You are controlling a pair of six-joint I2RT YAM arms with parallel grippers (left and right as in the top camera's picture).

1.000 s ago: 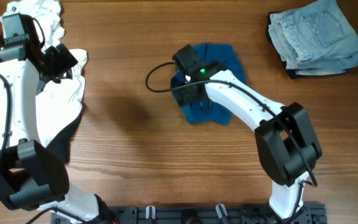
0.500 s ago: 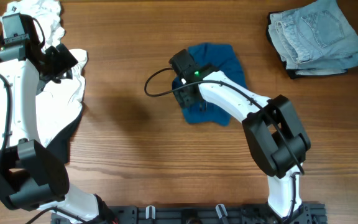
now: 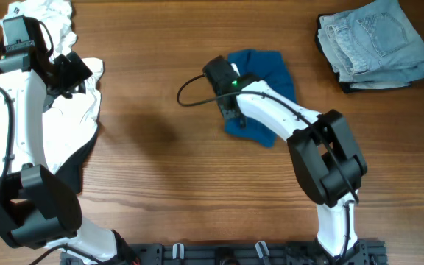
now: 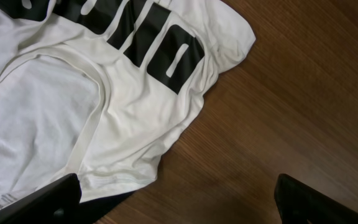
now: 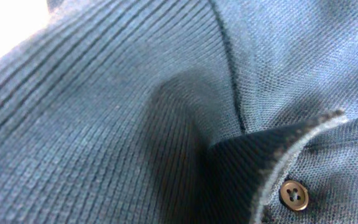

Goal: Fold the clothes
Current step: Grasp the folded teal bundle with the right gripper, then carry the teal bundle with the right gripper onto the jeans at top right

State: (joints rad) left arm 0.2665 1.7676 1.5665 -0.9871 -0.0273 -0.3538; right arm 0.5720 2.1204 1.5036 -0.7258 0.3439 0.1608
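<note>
The clothes lie in three places on the wooden table. A dark teal-blue shirt [image 3: 271, 70] is bunched at the centre. My right gripper [image 3: 231, 112] is pressed down into its left edge and shut on the fabric. In the right wrist view the shirt's knit [image 5: 104, 112] fills the frame, with a small button [image 5: 293, 195] by a seam, and the fingers are hidden. A white black-lettered tee [image 3: 68, 125] is spread at the left over a black garment [image 3: 88, 158]. My left gripper [image 4: 179, 200] hovers open over the tee's hem [image 4: 123, 168].
Folded pale-blue denim jeans [image 3: 374, 40] sit at the back right corner, with a dark layer under them. A black cable [image 3: 186, 92] loops from the right wrist. Bare wood [image 3: 168, 184] lies between the tee and the shirt.
My right gripper has shut on the blue shirt, and the shirt's left edge has shifted right with it. The left arm has not moved.
</note>
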